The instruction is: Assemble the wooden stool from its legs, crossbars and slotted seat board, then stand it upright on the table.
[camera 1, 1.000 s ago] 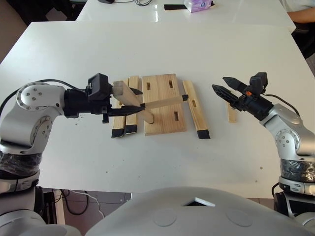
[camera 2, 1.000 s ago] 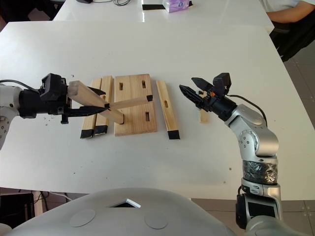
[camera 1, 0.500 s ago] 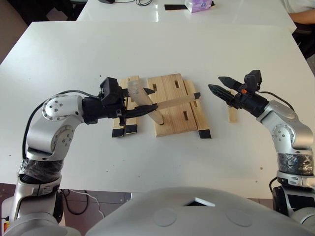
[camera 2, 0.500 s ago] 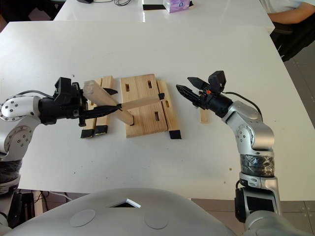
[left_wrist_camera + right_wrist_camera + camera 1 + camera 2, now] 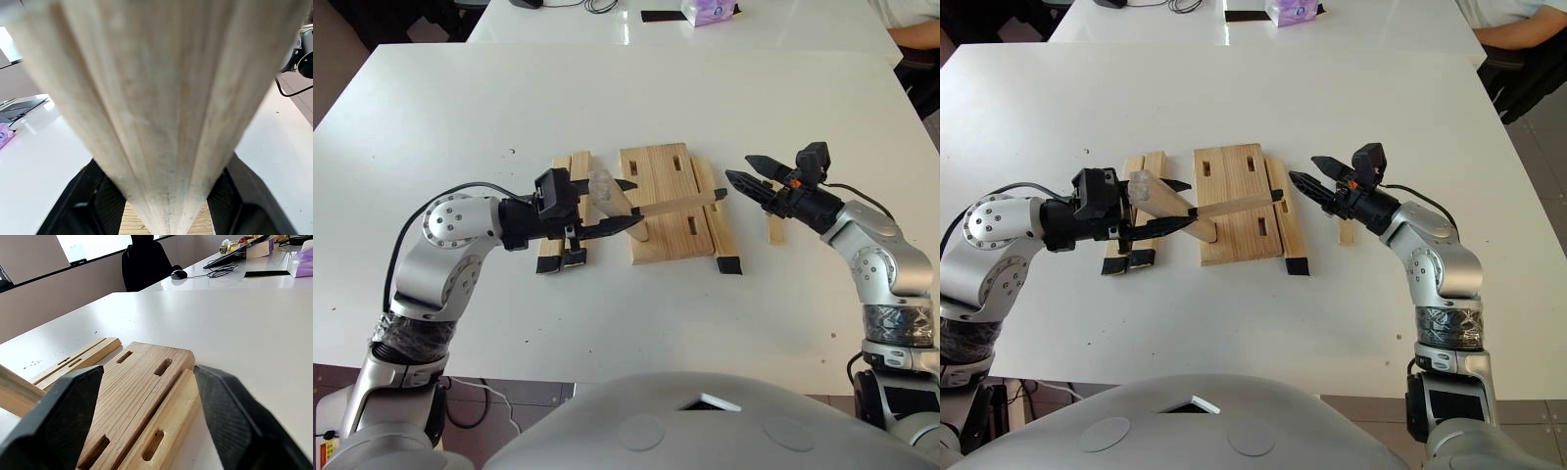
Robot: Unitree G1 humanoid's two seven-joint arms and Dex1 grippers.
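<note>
Evidently, a wooden leg point(image 5: 610, 194) with crossbar point(image 5: 680, 204) was clamped by fingers of the left gripper point(image 5: 625, 204) over the slotted seat board point(image 5: 663, 237) on the tabletop point(image 5: 607, 98); fingers of the right gripper point(image 5: 741, 169) were spread wide nearby.

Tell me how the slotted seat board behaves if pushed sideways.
The seat board looks stiff and lies flat, so it will probably slide, not tip. The glossy table may let it slip easily, pushing the leg beside it.
</note>
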